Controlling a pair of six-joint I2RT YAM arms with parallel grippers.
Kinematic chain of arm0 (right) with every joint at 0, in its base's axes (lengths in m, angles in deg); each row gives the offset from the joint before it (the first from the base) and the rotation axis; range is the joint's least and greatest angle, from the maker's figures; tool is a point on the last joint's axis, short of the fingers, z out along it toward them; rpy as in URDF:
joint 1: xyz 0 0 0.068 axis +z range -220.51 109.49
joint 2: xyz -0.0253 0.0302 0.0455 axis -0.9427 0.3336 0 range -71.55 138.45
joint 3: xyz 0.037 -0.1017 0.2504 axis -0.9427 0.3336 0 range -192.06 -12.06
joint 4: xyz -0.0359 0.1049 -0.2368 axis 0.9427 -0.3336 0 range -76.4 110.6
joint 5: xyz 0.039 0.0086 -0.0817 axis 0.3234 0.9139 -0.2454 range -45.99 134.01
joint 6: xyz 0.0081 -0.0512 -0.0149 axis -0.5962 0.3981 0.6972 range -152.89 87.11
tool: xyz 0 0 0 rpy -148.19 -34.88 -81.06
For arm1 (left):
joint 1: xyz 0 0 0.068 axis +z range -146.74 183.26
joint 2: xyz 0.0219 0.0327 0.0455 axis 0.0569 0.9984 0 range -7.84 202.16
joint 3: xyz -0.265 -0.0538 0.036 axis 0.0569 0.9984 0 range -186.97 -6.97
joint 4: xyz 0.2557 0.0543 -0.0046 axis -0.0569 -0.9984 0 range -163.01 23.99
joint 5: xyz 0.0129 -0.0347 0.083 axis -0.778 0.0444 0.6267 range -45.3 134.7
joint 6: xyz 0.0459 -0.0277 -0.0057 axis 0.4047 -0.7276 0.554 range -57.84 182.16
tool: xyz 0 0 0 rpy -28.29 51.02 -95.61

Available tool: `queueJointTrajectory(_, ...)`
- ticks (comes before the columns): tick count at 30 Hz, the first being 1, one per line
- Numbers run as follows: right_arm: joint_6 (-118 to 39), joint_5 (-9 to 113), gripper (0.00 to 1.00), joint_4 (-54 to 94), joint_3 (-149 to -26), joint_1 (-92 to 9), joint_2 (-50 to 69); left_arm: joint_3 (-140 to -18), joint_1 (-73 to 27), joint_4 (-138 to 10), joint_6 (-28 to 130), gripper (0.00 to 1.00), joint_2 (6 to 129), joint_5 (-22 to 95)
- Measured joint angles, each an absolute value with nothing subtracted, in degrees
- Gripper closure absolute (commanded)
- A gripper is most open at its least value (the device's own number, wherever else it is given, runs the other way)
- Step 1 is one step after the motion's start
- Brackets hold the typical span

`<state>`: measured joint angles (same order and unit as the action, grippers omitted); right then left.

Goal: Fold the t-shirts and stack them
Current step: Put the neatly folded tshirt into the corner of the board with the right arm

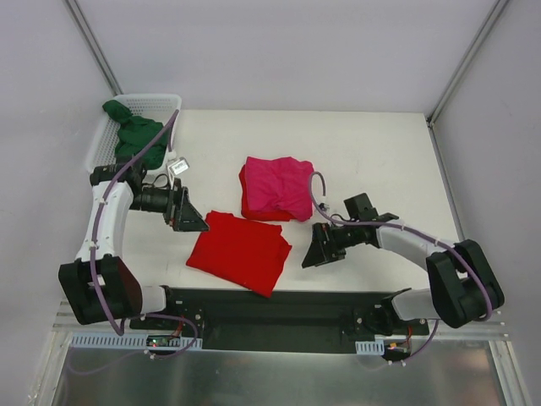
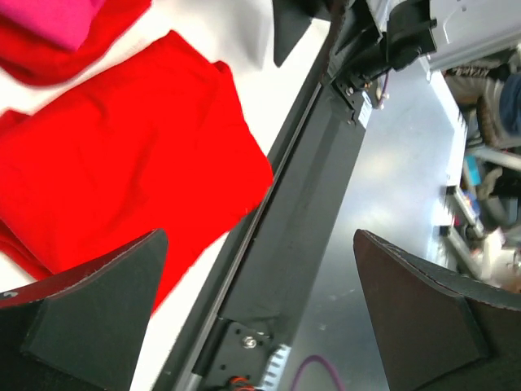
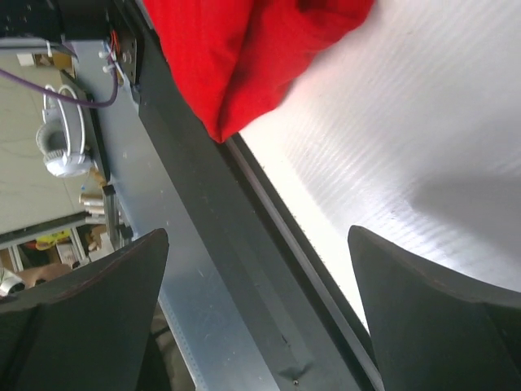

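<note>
A folded bright red t-shirt [image 1: 239,251] lies flat at the table's near middle. It also shows in the left wrist view [image 2: 122,155] and its corner in the right wrist view [image 3: 236,49]. A folded magenta-pink t-shirt [image 1: 277,187] lies behind it, with a red edge showing under its left side; a bit of it shows in the left wrist view [image 2: 49,20]. A dark green t-shirt [image 1: 135,135] is bunched in the basket. My left gripper [image 1: 196,222] [image 2: 259,244] is open and empty, just left of the red t-shirt. My right gripper [image 1: 314,254] [image 3: 259,236] is open and empty, just right of it.
A white mesh basket [image 1: 161,101] stands at the back left corner. A white tag [image 1: 177,167] hangs by the left arm. The black base rail [image 1: 279,309] runs along the table's near edge. Grey walls and metal posts surround the table.
</note>
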<state>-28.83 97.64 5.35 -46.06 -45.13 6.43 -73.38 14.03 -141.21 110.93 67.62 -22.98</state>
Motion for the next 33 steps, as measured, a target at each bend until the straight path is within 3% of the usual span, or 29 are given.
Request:
queueJointTrajectory(14,-42.3,90.8,0.04,9.7,-43.9,-51.5,-8.4,-69.9,13.3,-130.4,85.4,0.01,62.0,-20.6)
queueJointTrajectory(21,-45.9,89.0,0.04,11.9,-43.9,-51.8,-13.1,-68.3,2.3,-127.1,81.0,0.01,63.1,-15.1)
queueJointTrajectory(28,-30.3,89.9,0.04,4.0,-45.4,-51.9,-9.3,-73.3,-4.9,-122.8,83.9,0.01,57.7,-8.5)
queueJointTrajectory(33,-22.1,91.0,0.04,-3.4,-50.9,-52.0,-1.7,-67.3,-14.2,-112.2,85.2,0.01,50.3,-0.6)
